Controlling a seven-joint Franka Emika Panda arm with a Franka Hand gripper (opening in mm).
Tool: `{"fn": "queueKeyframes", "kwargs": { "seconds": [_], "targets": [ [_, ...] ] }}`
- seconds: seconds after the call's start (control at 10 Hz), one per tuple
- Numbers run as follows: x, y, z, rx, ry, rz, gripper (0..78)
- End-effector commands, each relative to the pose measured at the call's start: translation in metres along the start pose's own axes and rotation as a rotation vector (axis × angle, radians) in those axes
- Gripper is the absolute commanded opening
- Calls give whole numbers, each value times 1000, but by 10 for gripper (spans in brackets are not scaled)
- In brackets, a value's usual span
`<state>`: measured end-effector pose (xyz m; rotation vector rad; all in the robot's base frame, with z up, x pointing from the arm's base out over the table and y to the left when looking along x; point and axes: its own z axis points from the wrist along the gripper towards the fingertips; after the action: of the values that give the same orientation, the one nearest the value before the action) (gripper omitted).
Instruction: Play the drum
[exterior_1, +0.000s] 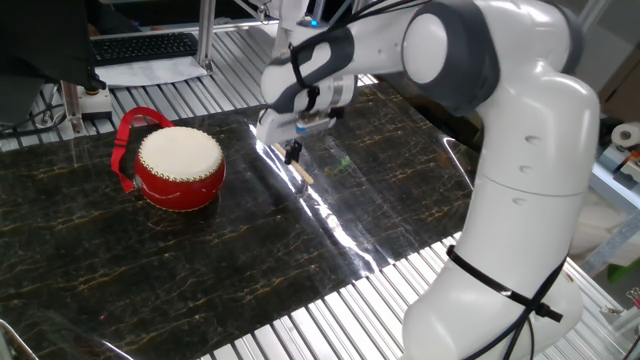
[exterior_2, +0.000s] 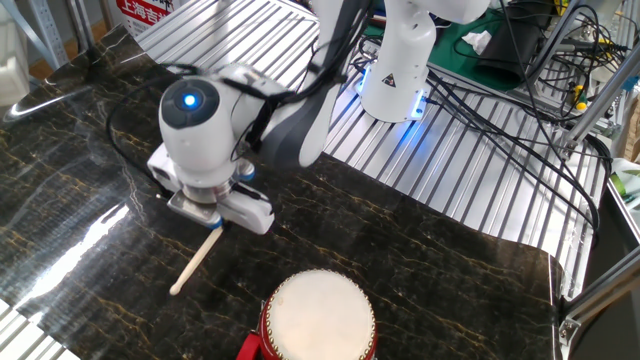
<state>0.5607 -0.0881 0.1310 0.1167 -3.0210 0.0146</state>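
The drum (exterior_1: 180, 158) is small, round and red, with a cream-white skin and a red loop strap on its left. It stands on the dark marble-patterned tabletop (exterior_1: 120, 260). In the other fixed view the drum (exterior_2: 318, 315) sits at the bottom edge. My gripper (exterior_1: 293, 152) hangs to the right of the drum, apart from it, and is shut on the middle of a thin light wooden stick (exterior_1: 300, 175). The stick (exterior_2: 193, 262) slants down and away from the gripper (exterior_2: 214, 224). The black fingers show below the hand.
A keyboard (exterior_1: 145, 46) and papers lie behind the table on the ribbed metal bench (exterior_1: 300, 320). The arm's base (exterior_2: 398, 70) and loose cables (exterior_2: 510, 130) stand beyond the table. Bright glare streaks cross the tabletop beside the stick.
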Motion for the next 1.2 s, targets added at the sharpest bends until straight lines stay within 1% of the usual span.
{"fn": "queueKeyframes", "kwargs": {
  "seconds": [0.1,0.2,0.3,0.4,0.5,0.6,0.7,0.8,0.9,1.0,1.1,1.2],
  "targets": [
    [17,23,-41,6,47,55,11],
    [17,23,-41,5,60,60,11],
    [17,23,-41,10,88,47,11],
    [17,23,-41,70,105,9,11],
    [17,23,-41,154,111,-42,11],
    [17,23,-41,141,76,-71,11],
    [17,23,-41,125,55,-80,11],
    [17,23,-41,64,34,-96,11],
    [17,23,-41,55,38,-93,11],
    [18,29,-49,24,75,-55,11],
    [23,45,-66,2,87,-8,11],
    [27,54,-75,-7,91,14,11]
  ]
}}
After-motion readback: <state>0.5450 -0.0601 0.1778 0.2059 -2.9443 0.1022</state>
